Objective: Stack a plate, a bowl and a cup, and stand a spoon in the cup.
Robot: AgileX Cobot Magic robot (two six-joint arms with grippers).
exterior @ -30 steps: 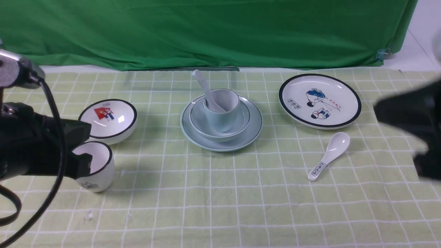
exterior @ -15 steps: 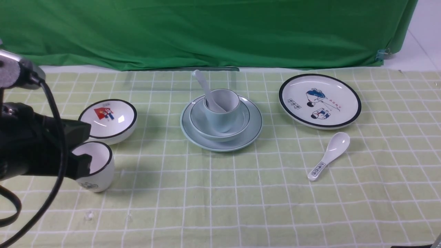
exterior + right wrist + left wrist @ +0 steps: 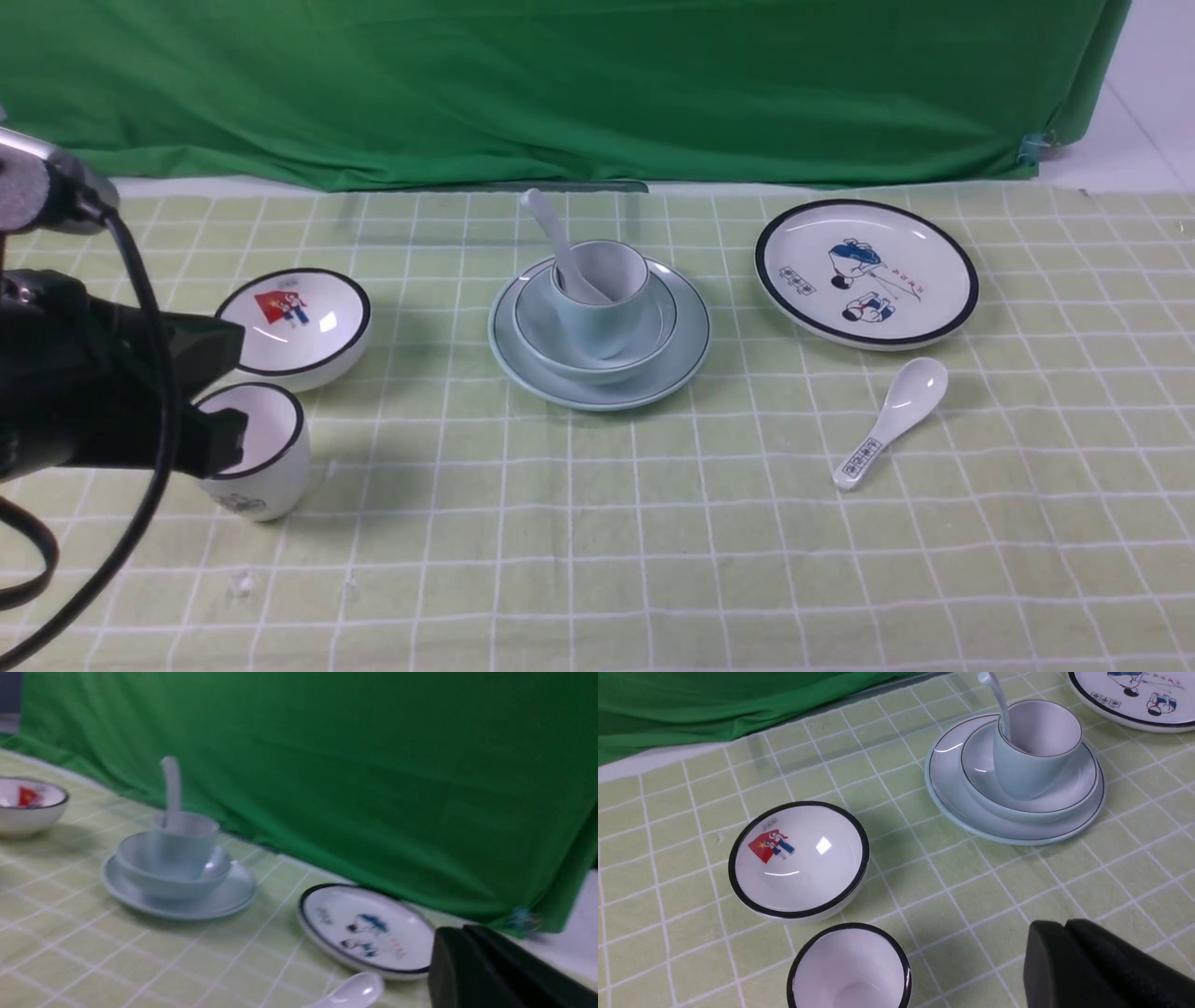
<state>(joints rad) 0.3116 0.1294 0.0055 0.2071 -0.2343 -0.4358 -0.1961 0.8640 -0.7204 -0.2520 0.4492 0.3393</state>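
Pale blue glazed crockery sits finished, as I read it, at the middle of the checked green cloth (image 3: 597, 523). The plain round plate (image 3: 686, 350) carries the glossy bowl (image 3: 653, 322), the small handleless cup (image 3: 602, 317) stands in the bowl, and the bluish-white ceramic soup spoon (image 3: 551, 229) leans upright inside the cup. My left gripper (image 3: 1066, 926) has its black pads pressed together on nothing, high above the table, well clear of the white black-rimmed cup (image 3: 266, 448). My right gripper (image 3: 462, 931) is likewise closed and empty, apart from the stack. I judge every step done; the next move only calls for parking both arms without clipping that cup.
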